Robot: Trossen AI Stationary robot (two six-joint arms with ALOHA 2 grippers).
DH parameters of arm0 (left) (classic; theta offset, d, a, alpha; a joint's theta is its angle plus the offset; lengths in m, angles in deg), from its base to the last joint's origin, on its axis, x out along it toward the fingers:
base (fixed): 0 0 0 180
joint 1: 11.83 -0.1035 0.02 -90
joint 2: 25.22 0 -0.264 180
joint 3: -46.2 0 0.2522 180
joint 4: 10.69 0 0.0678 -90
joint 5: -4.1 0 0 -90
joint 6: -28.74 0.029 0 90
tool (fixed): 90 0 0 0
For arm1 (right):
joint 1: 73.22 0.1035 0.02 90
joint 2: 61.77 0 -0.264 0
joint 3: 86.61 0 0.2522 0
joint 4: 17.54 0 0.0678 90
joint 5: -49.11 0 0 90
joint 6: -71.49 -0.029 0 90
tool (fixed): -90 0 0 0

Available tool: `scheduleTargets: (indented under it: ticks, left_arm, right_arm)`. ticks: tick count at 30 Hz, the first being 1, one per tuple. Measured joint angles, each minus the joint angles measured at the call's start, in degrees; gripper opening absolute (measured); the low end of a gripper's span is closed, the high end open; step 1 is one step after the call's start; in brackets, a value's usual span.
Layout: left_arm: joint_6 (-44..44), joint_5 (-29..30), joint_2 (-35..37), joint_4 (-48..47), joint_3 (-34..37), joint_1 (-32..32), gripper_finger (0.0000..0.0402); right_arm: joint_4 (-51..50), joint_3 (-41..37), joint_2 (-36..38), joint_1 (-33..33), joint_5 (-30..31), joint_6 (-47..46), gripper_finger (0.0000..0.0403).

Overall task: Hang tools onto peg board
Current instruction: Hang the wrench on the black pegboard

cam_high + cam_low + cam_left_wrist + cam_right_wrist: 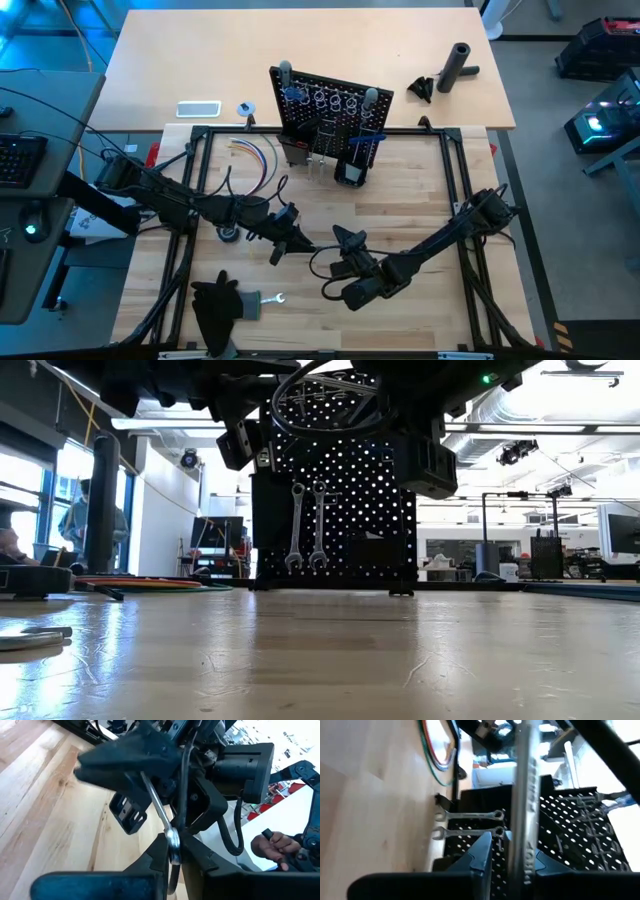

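Over the middle of the worktop point(400, 215) you have both arms meeting. Your left hand point(172, 851) is clenched on a silver wrench point(159, 812), its fingers pinching the shaft near one end. Across from it, in the left wrist view, the right arm's hand is closing on the other end of that wrench. Your right hand point(512, 852) is closing on the same wrench point(526, 785), whose stamped shaft runs up between its fingers in the right wrist view. From above, the two hands sit just beside each other, left point(290, 238) and right point(345, 243).

Behind them the peg board point(330, 115) stands upright at the far side of the worktop, with two wrenches point(305, 525) hanging side by side on its face. Another small wrench point(272, 298) lies flat near the front edge, beside a black cloth point(215, 300).
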Motion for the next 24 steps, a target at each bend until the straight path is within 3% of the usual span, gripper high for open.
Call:
scheduleTargets:
  ticks: [12,17,24]
  left_arm:
    - [2.1,-1.3,0.3,1.8,-0.2,0.1,0.0080]
    - [4.5,-3.8,0.1,3.2,-0.1,0.2,0.0111]
    - [10.3,-3.7,0.1,2.3,-0.1,0.2,0.0140]
  right_arm:
    - [-1.7,-0.1,5.5,0.0,-10.9,-8.9,0.0015]
    - [-5.5,-0.1,8.4,-0.8,-15.8,-17.0,0.0014]
    - [-11.2,-0.1,10.4,-3.0,-27.4,-26.8,0.0014]
